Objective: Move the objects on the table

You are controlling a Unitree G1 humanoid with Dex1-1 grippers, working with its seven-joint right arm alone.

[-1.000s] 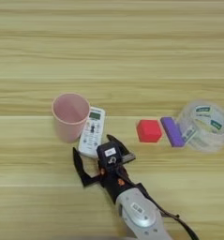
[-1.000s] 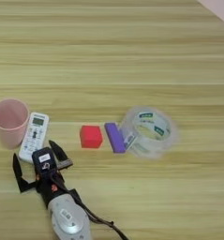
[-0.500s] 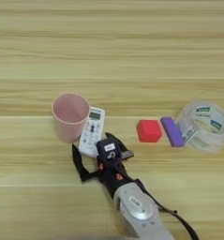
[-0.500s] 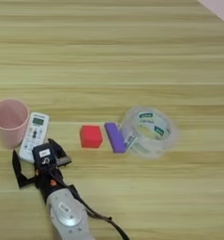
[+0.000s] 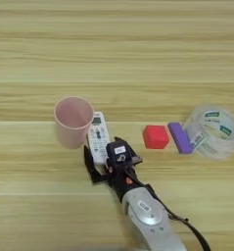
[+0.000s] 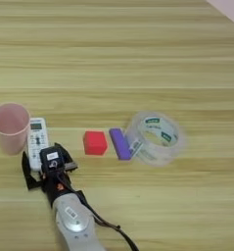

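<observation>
A pale pink cup (image 5: pixel 73 120) stands upright left of centre. The slim white remote (image 5: pixel 97 136) lies right beside it, its small screen at the far end. My right gripper (image 5: pixel 104 155) is open at the remote's near end, with one black finger (image 5: pixel 89 164) left of that end and the other (image 5: pixel 122 147) to its right. I cannot tell whether they touch the remote. A small red cube (image 5: pixel 155 136) and a purple bar (image 5: pixel 179 138) lie side by side further right. The silver forearm (image 6: pixel 72 220) comes in from the bottom edge.
A clear tape roll (image 6: pixel 155 138) lies flat just right of the purple bar, touching or nearly touching it. The light wood-grain table (image 5: pixel 118 54) stretches bare behind the row of things. A black cable trails along the forearm.
The gripper has crept forward toward the remote, so that its fingers now flank the remote's near end. The remote has turned, its near end swinging right. Cup, cube, bar and tape roll have not moved.
</observation>
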